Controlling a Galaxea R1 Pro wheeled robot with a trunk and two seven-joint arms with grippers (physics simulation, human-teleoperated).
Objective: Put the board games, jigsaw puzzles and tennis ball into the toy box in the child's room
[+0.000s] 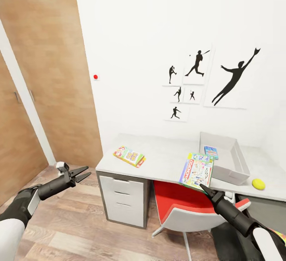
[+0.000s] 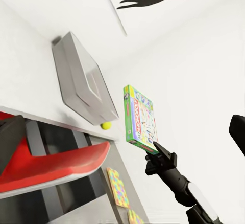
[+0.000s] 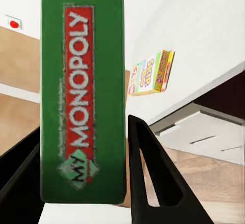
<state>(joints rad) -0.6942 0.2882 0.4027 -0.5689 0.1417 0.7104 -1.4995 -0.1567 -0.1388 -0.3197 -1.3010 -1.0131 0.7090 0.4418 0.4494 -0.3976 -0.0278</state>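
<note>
Nearest, the right gripper (image 1: 206, 190) is clamped on the bottom edge of the white-green board game (image 1: 196, 171), held upright above the red chair (image 1: 186, 207); its green side reads "MY MONOPOLY" on a red band. The left gripper (image 1: 81, 174) hangs spread wide, holding nothing, out past the table's (image 1: 167, 161) drawer end. Farther on, the yellow-green-orange game (image 1: 129, 156) lies flat on the tabletop. Behind the held box sits the toy box (image 1: 234, 171), a blue game (image 1: 211, 152) inside, the tennis ball (image 1: 258, 184) just beside it.

On the table (image 1: 167, 161), the toy box (image 1: 234, 165) sits to the right with one board game (image 1: 211, 152) inside. A tennis ball (image 1: 258, 184) lies just right of it. Another game (image 1: 129, 156) lies far left. A chair (image 1: 186, 205) stands under the table.
</note>
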